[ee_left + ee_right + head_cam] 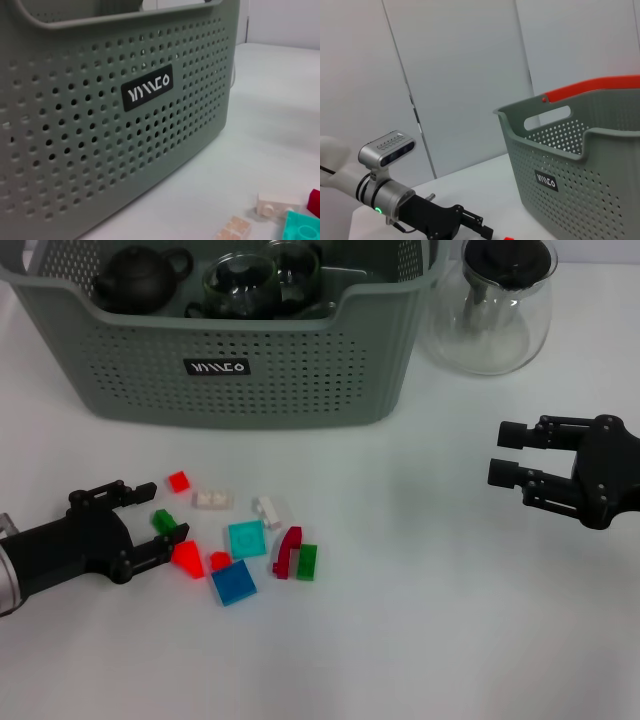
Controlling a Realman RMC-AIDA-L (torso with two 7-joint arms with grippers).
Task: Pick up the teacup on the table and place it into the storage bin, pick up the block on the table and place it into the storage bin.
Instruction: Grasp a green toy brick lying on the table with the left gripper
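The grey-green storage bin (250,370) stands at the back of the table, and its label wall fills the left wrist view (115,130). Two glass cups (250,282) sit inside it beside a black teapot (135,280); no teacup shows on the table. Several small blocks lie scattered in front of the bin. A green block (163,521) lies between the open fingers of my left gripper (160,511), low over the table at the left. A red block (187,559) lies just beyond it. My right gripper (505,454) hovers open and holds nothing at the right.
A glass pitcher with a black lid (495,305) stands right of the bin. Among the other blocks are a blue square (233,582), a teal square (247,538), a white brick (212,499) and a dark red arch (288,552). The right wrist view shows the bin (580,165) and the left arm (395,200).
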